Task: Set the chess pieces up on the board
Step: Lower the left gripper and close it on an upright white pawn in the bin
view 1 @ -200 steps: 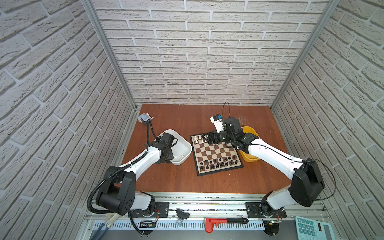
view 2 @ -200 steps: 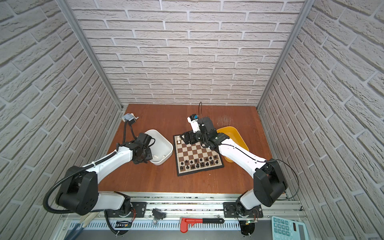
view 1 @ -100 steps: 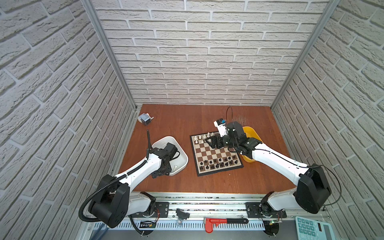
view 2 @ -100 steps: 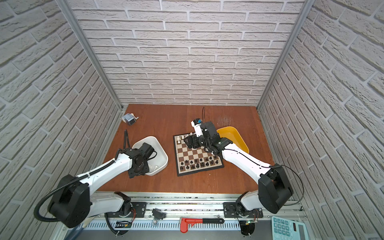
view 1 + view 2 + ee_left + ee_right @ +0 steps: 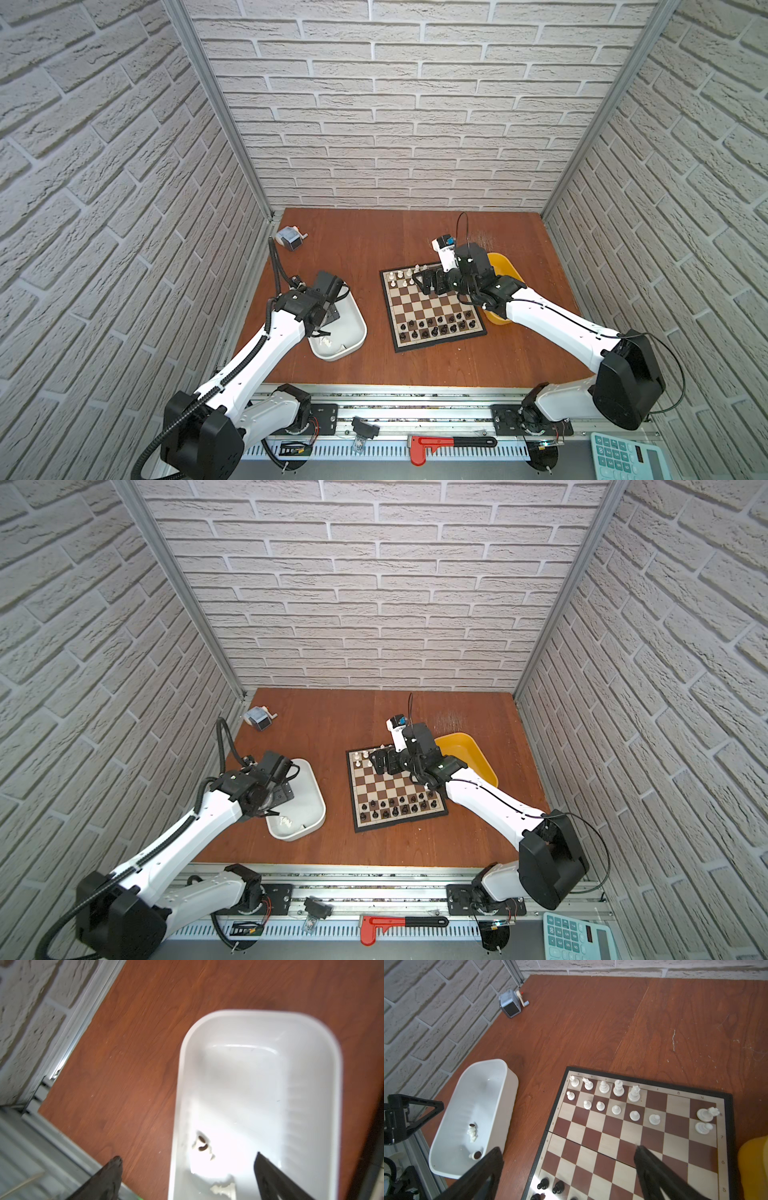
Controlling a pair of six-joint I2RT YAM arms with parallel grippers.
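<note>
Wooden table (image 5: 353,249), white tub (image 5: 506,1109) (chessmen (image 5: 472,1133) inside)

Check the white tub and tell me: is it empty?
No, in the right wrist view at least two white chess pieces lie on their sides inside the white tub.

Both top views are bright and evenly lit, sharp in the middle, with the brick walls (image 5: 104,166) bowing toward the edges (wide-lens distortion). Only soft, faint shadows lie under the arms on the tabletop (image 5: 353,249). The left wrist view is smeared with blur throughout, and the white tub (image 5: 295,1105) blows out to glare on its floor. The right wrist view is crisper, though glare washes a corner of the board (image 5: 602,1140) beside the black chess pieces (image 5: 543,1184), and the right end effector (image 5: 568,1148) shows its fingers (image 5: 654,1174) dark and out of focus.
</note>
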